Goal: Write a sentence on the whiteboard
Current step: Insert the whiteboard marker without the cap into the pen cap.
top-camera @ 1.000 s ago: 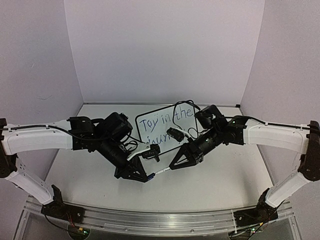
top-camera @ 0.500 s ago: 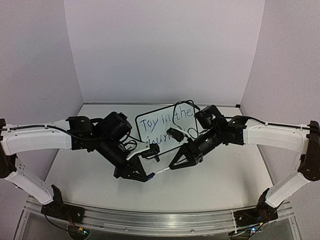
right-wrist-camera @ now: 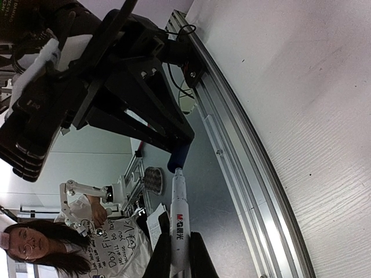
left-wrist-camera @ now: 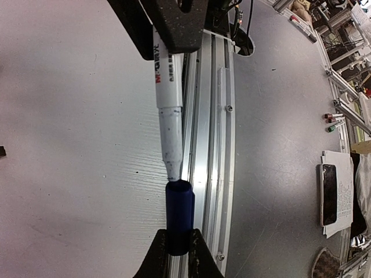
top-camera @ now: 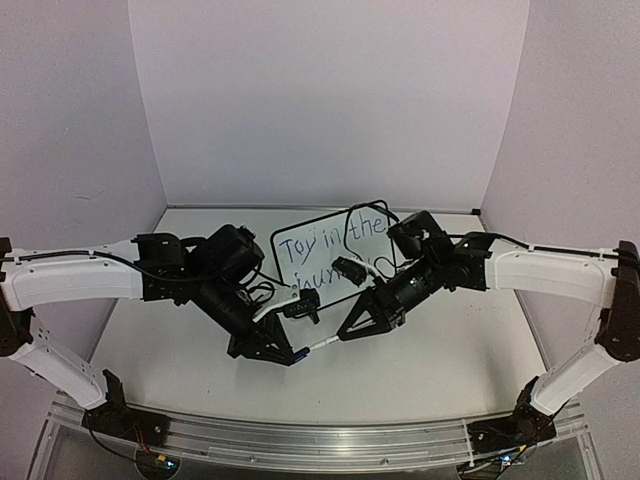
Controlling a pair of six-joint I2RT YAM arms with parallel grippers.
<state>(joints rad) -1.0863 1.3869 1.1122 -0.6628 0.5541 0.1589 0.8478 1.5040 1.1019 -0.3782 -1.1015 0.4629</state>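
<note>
Two firm grasps — left end effector [left-wrist-camera: 178, 234] on the blue cap [left-wrist-camera: 179, 208], right end effector [right-wrist-camera: 177, 240] on the white marker [right-wrist-camera: 178, 215].

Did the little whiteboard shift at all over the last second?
No. The whiteboard stands in the same spot as before, its top corner just as close to the back edge of the table.

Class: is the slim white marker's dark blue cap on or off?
Off: the slim white marker shows a bare tip just meeting the mouth of the dark blue cap, held by the left gripper.
</note>
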